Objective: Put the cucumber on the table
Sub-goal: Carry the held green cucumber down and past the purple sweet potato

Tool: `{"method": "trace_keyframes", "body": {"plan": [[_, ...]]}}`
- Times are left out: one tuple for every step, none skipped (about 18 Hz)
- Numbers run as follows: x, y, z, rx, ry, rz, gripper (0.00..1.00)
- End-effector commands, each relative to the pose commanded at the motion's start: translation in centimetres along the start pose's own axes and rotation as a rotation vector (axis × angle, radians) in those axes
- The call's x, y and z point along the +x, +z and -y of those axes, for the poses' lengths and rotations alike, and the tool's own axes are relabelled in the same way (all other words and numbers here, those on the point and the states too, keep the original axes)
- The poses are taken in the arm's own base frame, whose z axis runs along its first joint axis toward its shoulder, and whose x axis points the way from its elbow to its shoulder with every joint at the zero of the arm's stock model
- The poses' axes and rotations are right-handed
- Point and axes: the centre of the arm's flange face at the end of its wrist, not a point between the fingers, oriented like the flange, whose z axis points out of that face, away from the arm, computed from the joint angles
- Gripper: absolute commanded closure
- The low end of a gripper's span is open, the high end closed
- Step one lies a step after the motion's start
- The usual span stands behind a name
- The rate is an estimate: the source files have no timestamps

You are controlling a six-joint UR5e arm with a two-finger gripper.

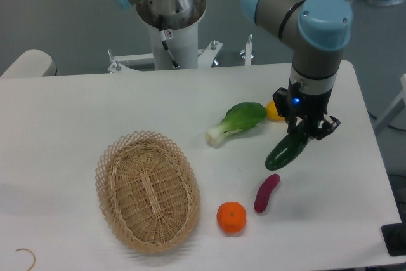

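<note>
**Camera view: cucumber in gripper, over table**

Camera, fixed, looking down on the table from the front. Entries run left to right.

- Far left edge: a rounded pale object partly behind the tabletop; cannot tell what it is.
- Front left: oval wicker basket, nothing visible inside it.
- Front centre: orange on the tabletop, just right of the basket rim, apart from it.
- Centre: bok choy lying flat, white stem toward the lower left, leaves toward the upper right.
- Right of the orange: purple sweet potato, lying tilted, near but not touching the orange.
- Right of the bok choy leaves: a small yellow item, mostly hidden by the gripper; touching or apart, cannot tell.
- Right: gripper pointing down, fingers pinching the upper end of the cucumber. Cucumber hangs tilted, lower end toward the lower left, just above the sweet potato in frame. Its lower tip is clear of the tabletop.
- Back: arm base stands behind the table's rear edge.
</note>
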Motion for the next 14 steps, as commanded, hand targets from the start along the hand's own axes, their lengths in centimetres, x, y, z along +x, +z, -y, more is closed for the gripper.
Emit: {"method": "trace_keyframes", "body": {"plan": [[0.1,0.1,0.1,0.000,0.001,-0.002,0.57],[0.1,0.2,0.1,0.001,0.001,-0.003,0.57],[0.1,0.3,0.2,0.002,0.001,-0.003,0.57],[0.1,0.4,0.3,0.000,0.003,-0.005,0.57],[0.1,0.5,0.3,0.000,0.003,-0.006,0.57],[0.2,0.6,0.3,-0.001,0.003,-0.009,0.57],[0.3,0.9,0.3,-0.001,0.003,-0.014,0.57],[0.5,1.3,0.3,-0.002,0.000,-0.021,0.57],[0.8,1.7,0.3,-0.003,-0.005,-0.027,0.57],[0.7,1.7,0.4,-0.002,-0.011,-0.019,0.57],[0.9,2.0,0.6,-0.001,-0.016,-0.017,0.57],[0.9,2.2,0.8,-0.001,-0.026,-0.017,0.57],[1.1,2.7,1.4,-0.002,-0.040,-0.025,0.57],[1.3,3.1,2.2,-0.003,-0.058,-0.030,0.57]]}}
